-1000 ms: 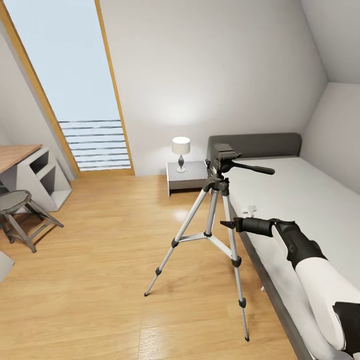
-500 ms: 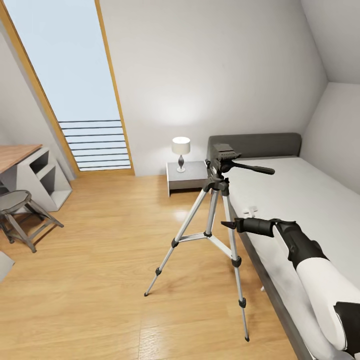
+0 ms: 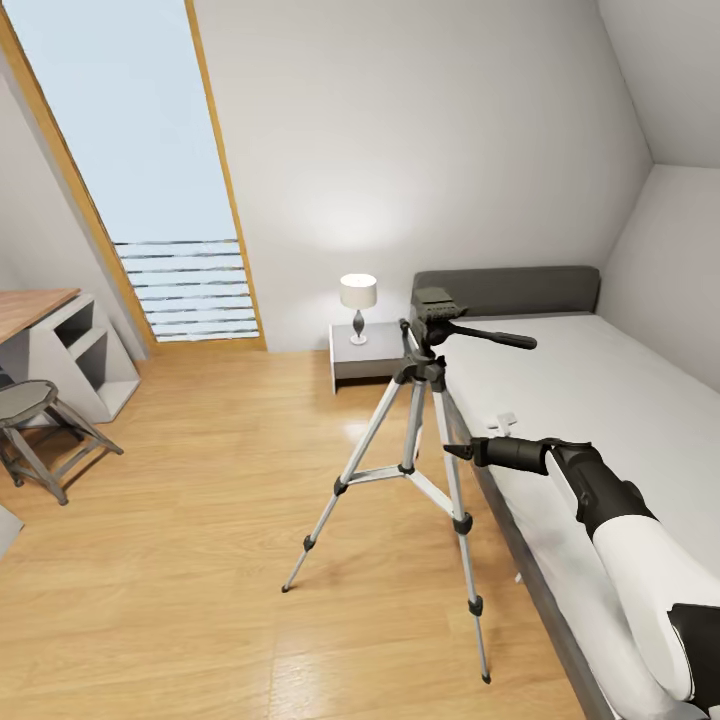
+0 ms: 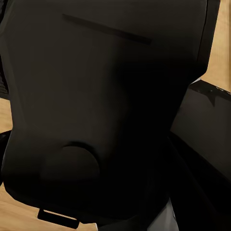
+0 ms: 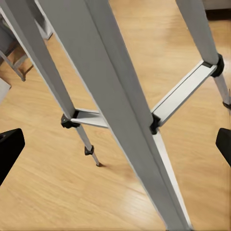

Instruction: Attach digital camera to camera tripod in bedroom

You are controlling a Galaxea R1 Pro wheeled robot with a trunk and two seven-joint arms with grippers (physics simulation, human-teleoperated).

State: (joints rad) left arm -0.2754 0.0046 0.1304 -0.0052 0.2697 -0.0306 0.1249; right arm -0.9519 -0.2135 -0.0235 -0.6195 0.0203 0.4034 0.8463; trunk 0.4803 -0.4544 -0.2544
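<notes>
The camera tripod [image 3: 420, 400] stands on the wood floor of the bedroom, right beside the bed. It has silver legs and a black head [image 3: 432, 318] with a long handle pointing over the bed. My right gripper [image 3: 447, 450] is open at mid-height of the near leg. In the right wrist view that leg [image 5: 120, 110] runs between the spread fingertips [image 5: 9, 149]. A black body with a rounded bump [image 4: 86, 120] lies against the left wrist lens. I cannot tell whether it is the digital camera.
The grey-headboard bed [image 3: 600, 400] runs along the right, with a small white item [image 3: 503, 422] near its edge. A nightstand [image 3: 365, 358] with a lamp [image 3: 358, 292] stands behind the tripod. A stool [image 3: 25, 405], desk [image 3: 30, 305] and white shelf [image 3: 85, 345] are at the left.
The whole view has shifted slightly, and the tripod now sits further left in the picture, its near leg closer to my right gripper's tips. The gripper's place in the picture is unchanged.
</notes>
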